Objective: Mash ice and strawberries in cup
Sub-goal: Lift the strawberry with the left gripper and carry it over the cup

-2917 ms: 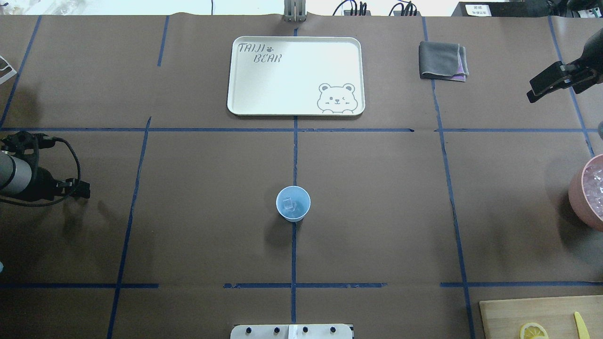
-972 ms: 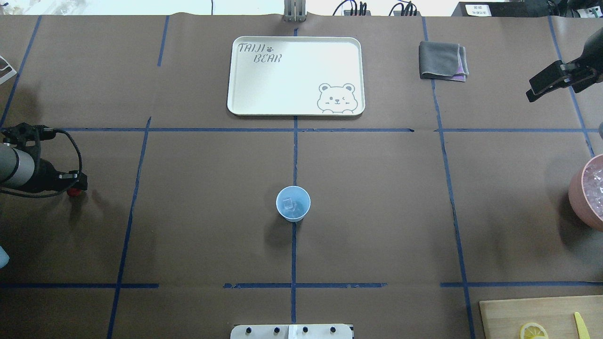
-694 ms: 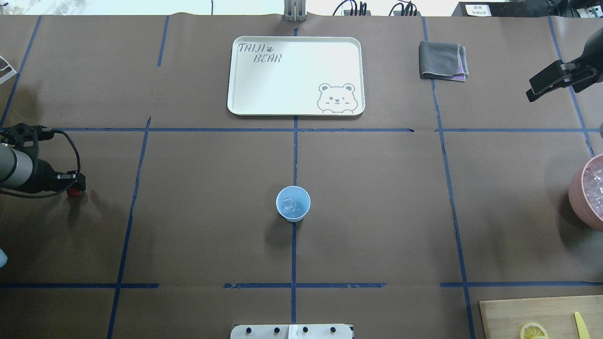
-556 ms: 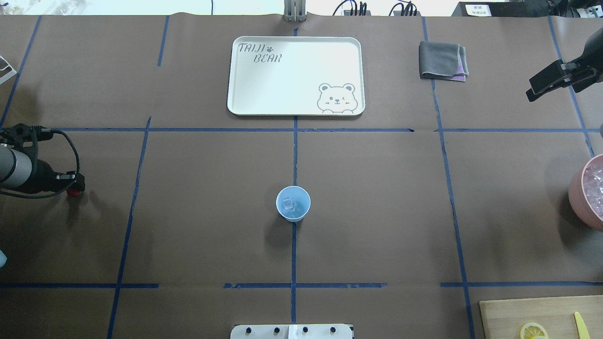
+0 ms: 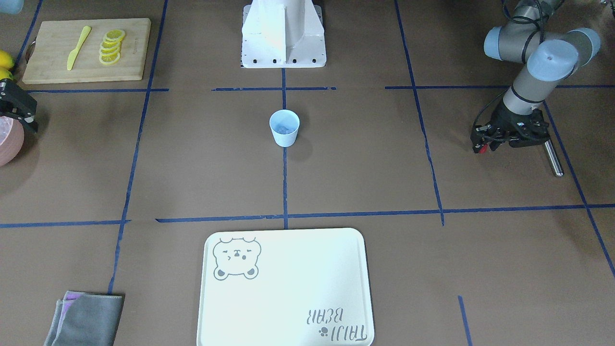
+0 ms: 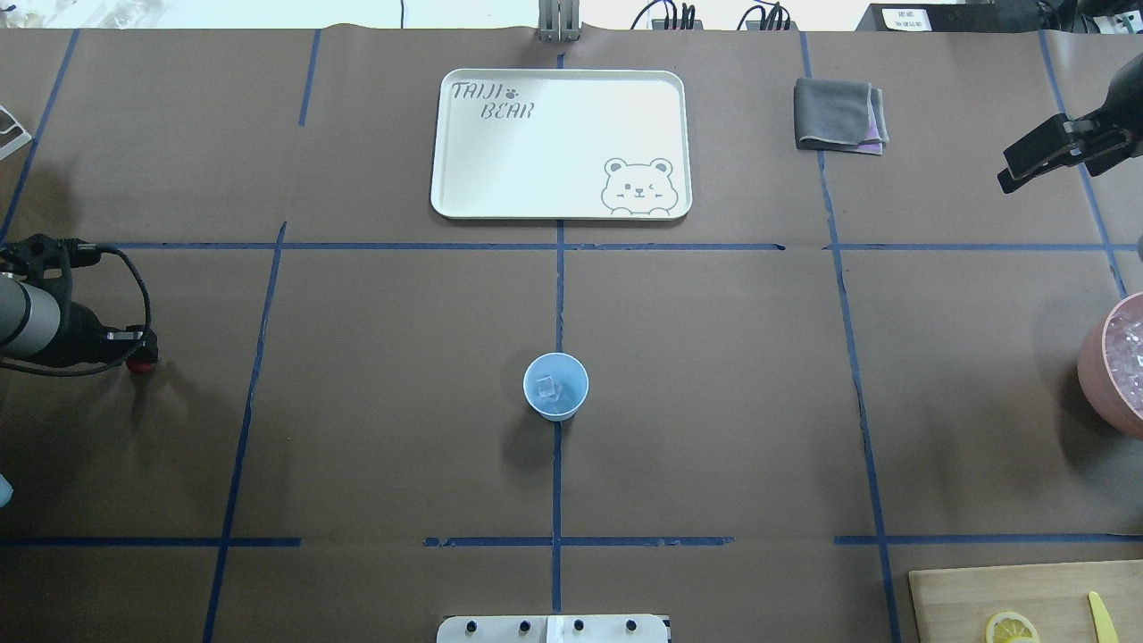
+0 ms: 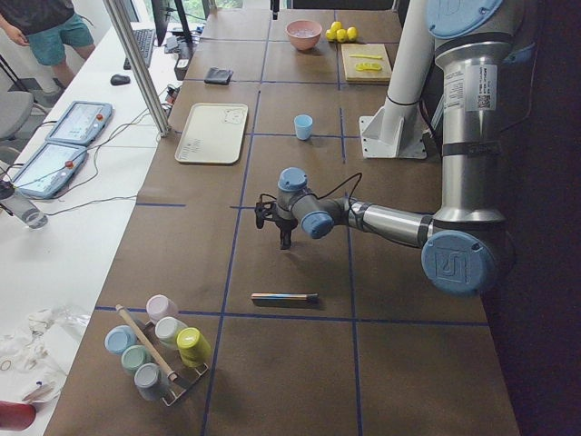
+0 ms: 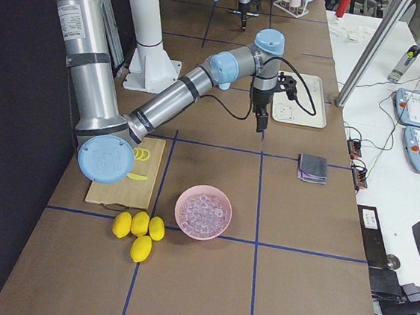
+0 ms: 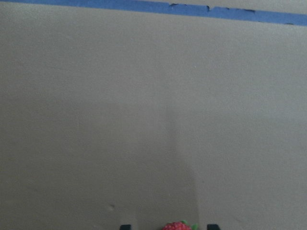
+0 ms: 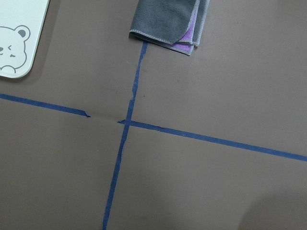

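The light-blue cup [image 6: 555, 386] stands upright at the table's middle, also in the front view [image 5: 284, 127]. Pale ice [image 6: 546, 387] lies inside it. My left gripper [image 6: 138, 359] hangs over the table's far left, well away from the cup, and is closing on a small red strawberry [image 9: 177, 226]. The berry shows between the fingertips [image 9: 125, 226] at the bottom of the left wrist view and as a red spot in the front view [image 5: 482, 148]. My right gripper [image 6: 1009, 181] hovers at the far right. It looks open and empty, and no fingertips show in its wrist view.
A pink bowl [image 6: 1091, 375] of ice stands at the right edge. A white bear tray [image 6: 561, 210] and a folded grey cloth [image 6: 839, 114] lie at the back. A metal rod [image 5: 550, 157] lies by the left arm. A cutting board [image 5: 48, 48] holds lemon slices.
The left gripper has barely moved. The strawberry shows in it now and did not show 2.9 s ago. The right gripper has barely moved.
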Controlling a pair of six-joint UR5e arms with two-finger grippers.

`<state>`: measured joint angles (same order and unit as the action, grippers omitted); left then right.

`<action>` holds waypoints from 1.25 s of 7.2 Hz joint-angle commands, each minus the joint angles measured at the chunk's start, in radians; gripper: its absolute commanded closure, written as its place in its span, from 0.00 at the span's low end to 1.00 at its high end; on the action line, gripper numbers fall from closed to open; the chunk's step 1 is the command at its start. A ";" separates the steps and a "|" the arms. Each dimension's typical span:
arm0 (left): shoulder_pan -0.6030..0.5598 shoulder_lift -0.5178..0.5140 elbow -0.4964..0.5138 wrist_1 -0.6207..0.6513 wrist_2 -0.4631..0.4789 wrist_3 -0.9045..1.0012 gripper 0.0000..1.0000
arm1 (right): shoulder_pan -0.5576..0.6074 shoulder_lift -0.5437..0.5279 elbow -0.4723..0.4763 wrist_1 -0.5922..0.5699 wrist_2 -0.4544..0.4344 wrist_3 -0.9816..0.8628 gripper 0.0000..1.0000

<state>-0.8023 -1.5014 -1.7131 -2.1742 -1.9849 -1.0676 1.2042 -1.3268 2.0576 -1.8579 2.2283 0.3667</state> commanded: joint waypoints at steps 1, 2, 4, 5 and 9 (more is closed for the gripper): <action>0.000 0.001 -0.005 0.001 0.000 0.001 0.83 | 0.000 0.000 0.000 0.000 0.001 0.000 0.01; 0.000 0.004 -0.014 0.001 -0.003 0.005 0.92 | 0.000 0.000 0.000 0.000 0.001 0.000 0.01; -0.027 0.003 -0.042 0.013 -0.055 0.009 0.98 | 0.000 0.000 0.001 0.000 0.002 0.000 0.01; -0.076 -0.009 -0.069 0.063 -0.104 0.009 0.98 | 0.000 -0.009 0.001 0.000 0.002 -0.006 0.01; -0.055 -0.343 -0.234 0.629 -0.112 -0.003 0.99 | 0.116 -0.150 0.003 0.043 0.005 -0.176 0.01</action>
<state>-0.8752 -1.7235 -1.9292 -1.6891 -2.0976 -1.0657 1.2696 -1.4245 2.0605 -1.8230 2.2302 0.2735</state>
